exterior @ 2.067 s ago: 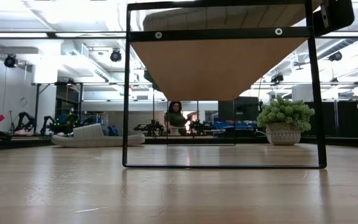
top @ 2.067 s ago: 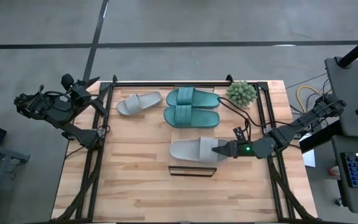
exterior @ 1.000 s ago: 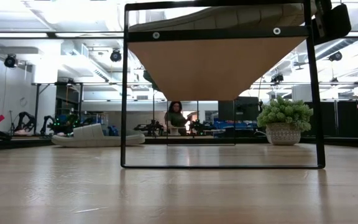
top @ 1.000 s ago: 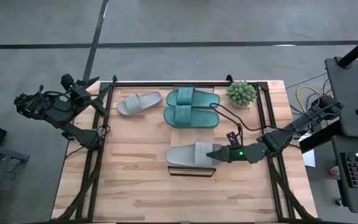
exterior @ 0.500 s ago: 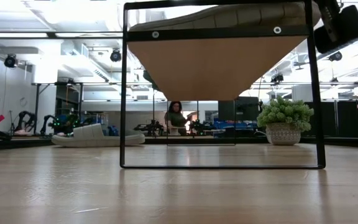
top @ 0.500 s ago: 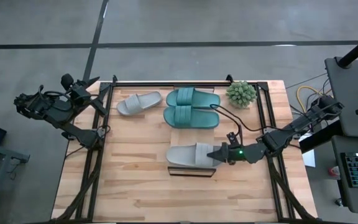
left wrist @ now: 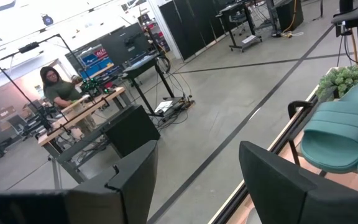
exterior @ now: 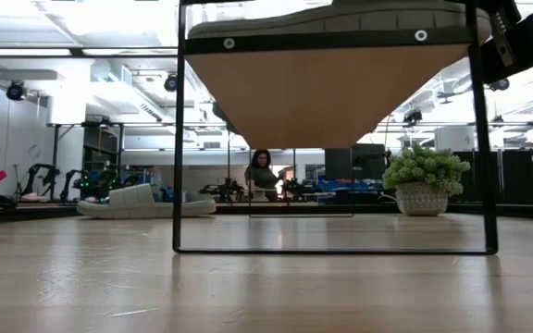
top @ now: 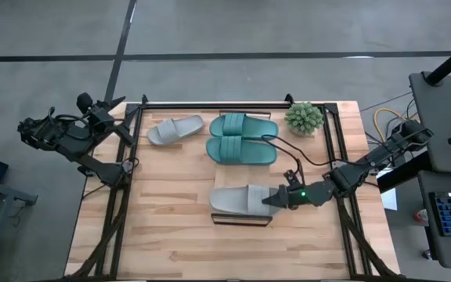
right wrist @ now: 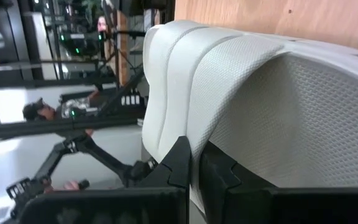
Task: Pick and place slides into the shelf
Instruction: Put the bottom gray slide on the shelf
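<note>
A light grey slide point(top: 237, 200) lies over the top of the small wood-and-metal shelf point(top: 241, 221) near the table's middle. My right gripper point(top: 272, 200) is shut on it, reaching in from the right. In the low view the slide point(exterior: 340, 18) sits along the shelf's top board point(exterior: 331, 92). A second grey slide point(top: 174, 129) rests sole-down on the table's far part, and two teal slides on the far part of the shelf top. My left gripper point(top: 110, 110) waits open beyond the table's far left corner. My right gripper pinches the edge of the grey slide's strap point(right wrist: 195, 146) between its two fingers point(right wrist: 179, 168), one finger on the ribbed outer face and one on the textured inner face. The fingers come nearly level from the table's right. The slide's sole lies on the shelf top.
A potted plant point(top: 304, 117) stands at the far right of the table. A black cable point(top: 296, 153) runs from there to my right arm. Bare wood lies near and left of the shelf. A person point(exterior: 262, 176) sits in the room beyond the table.
My right gripper has carried the grey slide a little toward the table's near edge and down onto the shelf top, rolling its wrist as it went. The shelf has shifted slightly toward the near edge.
</note>
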